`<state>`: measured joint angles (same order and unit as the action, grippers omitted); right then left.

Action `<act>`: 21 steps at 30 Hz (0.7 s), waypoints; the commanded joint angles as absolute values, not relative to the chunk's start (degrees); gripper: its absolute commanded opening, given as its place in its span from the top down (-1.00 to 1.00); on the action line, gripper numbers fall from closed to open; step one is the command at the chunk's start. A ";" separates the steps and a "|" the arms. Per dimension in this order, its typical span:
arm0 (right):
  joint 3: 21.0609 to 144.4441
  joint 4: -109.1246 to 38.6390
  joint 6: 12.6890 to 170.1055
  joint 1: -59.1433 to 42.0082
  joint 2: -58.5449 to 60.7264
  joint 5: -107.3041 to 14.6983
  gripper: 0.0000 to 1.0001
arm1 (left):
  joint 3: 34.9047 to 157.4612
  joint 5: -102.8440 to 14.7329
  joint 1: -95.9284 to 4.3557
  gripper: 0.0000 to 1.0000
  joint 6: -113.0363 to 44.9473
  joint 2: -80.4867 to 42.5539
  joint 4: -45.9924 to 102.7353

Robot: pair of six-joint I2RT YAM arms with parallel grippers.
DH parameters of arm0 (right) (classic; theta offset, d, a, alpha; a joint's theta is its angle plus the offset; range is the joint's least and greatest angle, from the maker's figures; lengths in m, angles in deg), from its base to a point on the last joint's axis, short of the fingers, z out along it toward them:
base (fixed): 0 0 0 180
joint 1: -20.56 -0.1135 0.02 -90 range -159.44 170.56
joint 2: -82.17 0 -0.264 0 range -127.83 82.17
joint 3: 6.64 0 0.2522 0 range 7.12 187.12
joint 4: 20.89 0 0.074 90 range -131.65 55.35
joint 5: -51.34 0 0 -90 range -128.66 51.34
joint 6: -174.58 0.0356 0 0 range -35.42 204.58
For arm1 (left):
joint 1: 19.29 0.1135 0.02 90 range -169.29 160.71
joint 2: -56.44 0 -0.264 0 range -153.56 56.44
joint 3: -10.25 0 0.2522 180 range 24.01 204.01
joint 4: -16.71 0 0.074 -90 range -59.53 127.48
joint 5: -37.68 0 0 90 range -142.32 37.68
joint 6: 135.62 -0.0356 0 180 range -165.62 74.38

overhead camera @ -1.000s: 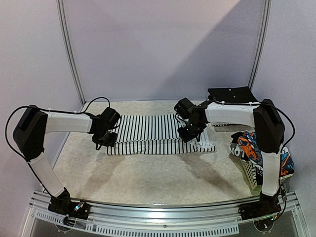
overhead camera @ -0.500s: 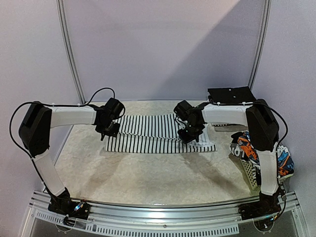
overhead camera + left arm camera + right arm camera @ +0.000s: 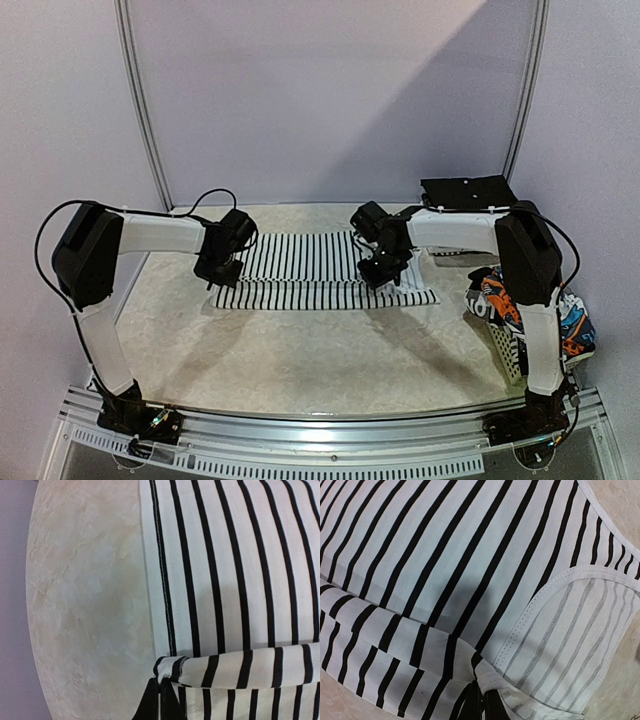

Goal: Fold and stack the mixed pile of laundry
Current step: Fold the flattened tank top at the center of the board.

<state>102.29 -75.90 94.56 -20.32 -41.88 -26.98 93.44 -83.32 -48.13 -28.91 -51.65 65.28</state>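
Note:
The white garment with thin black stripes point(image 3: 300, 272) lies spread across the middle of the table, its near edge lifted and doubled back over itself. My left gripper point(image 3: 222, 268) is shut on that edge at the garment's left end, and the pinched fold point(image 3: 172, 672) bulges just past the left gripper point(image 3: 161, 690). At the right end, close to the neckline, my right gripper point(image 3: 378, 272) is shut on the striped garment point(image 3: 445, 555); a seamed bit of cloth sits in the right gripper point(image 3: 484, 692). The orange, blue and black printed garment point(image 3: 500, 295) lies in the basket.
A white lattice basket point(image 3: 508, 352) stands at the table's right edge. A black flat object point(image 3: 468, 190) rests at the back right. The beige marbled tabletop point(image 3: 300, 350) shows bare in front of the striped garment.
The left gripper has moved slightly toward the back of the table, carrying the striped garment's folded edge with it. The left arm has swung inward and stretched out.

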 commanded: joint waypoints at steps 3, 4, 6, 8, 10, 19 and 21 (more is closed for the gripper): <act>105.11 -76.77 93.83 -19.70 -44.36 -25.66 1.00 | 95.37 -85.97 -46.62 1.00 -26.69 -53.54 70.63; 105.38 -76.79 93.73 -19.72 -44.60 -25.65 1.00 | 95.30 -86.12 -46.56 1.00 -26.56 -53.52 70.89; 105.99 -77.04 93.56 -19.72 -45.10 -25.59 1.00 | 95.29 -86.07 -46.45 1.00 -26.25 -53.53 71.53; 106.46 -77.18 93.43 -19.69 -45.64 -25.53 1.00 | 95.14 -86.07 -46.40 1.00 -25.99 -53.55 71.72; 106.77 -77.12 93.44 -19.71 -46.33 -25.56 1.00 | 95.04 -86.44 -46.32 1.00 -25.69 -53.82 71.83; 108.95 -74.81 93.23 -19.58 -48.26 -26.09 0.72 | 95.70 -90.87 -45.16 0.33 -21.43 -53.55 73.47; 110.72 -74.36 93.56 -19.12 -48.60 -26.83 0.51 | 94.09 -92.14 -45.13 -0.25 -20.06 -51.04 71.99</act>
